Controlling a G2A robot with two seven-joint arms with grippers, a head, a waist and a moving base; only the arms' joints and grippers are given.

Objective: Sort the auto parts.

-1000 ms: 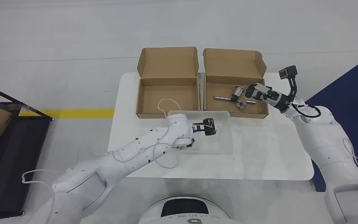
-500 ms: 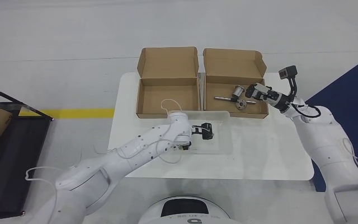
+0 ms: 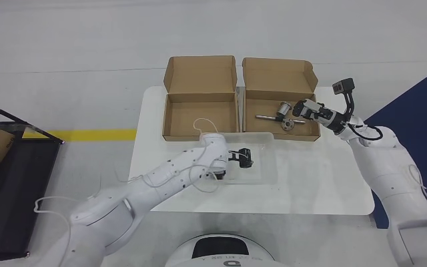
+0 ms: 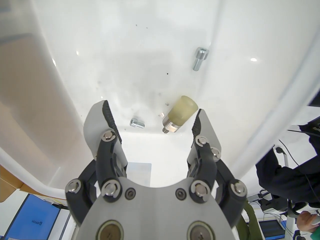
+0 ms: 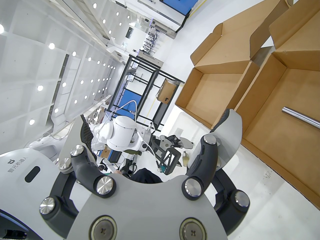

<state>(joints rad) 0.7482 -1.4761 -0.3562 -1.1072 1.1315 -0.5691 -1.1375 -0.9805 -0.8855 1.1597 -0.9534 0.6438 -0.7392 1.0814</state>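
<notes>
On the near middle of the white table [image 3: 320, 180] sits a shallow translucent tray [image 3: 265, 170], and the left gripper [image 4: 152, 112] is down inside it with its jaws spread wide and nothing between them. A stubby part with a yellowish cap and a metal end [image 4: 178, 114] lies on the tray floor just beside one fingertip, not clamped. A small short bolt [image 4: 137, 123] lies near the other fingertip. A socket-head bolt [image 4: 199, 58] lies farther along the tray floor, close to the tray's side wall and well apart from the other two. Beyond the tray, at the far side of the table, two open cardboard boxes stand side by side with their lids folded back. The left box [image 3: 200, 117] shows a bare floor. The right box [image 3: 267, 105] holds a slim metal rod [image 3: 270, 117], a round metal piece [image 3: 289, 124] near the rod's right end, and a short metal cylinder [image 3: 285, 108] just beyond that. The right gripper [image 3: 298, 109] hangs over the right side of the right box, just beside the short cylinder. Its jaws are apart and hold nothing.
</notes>
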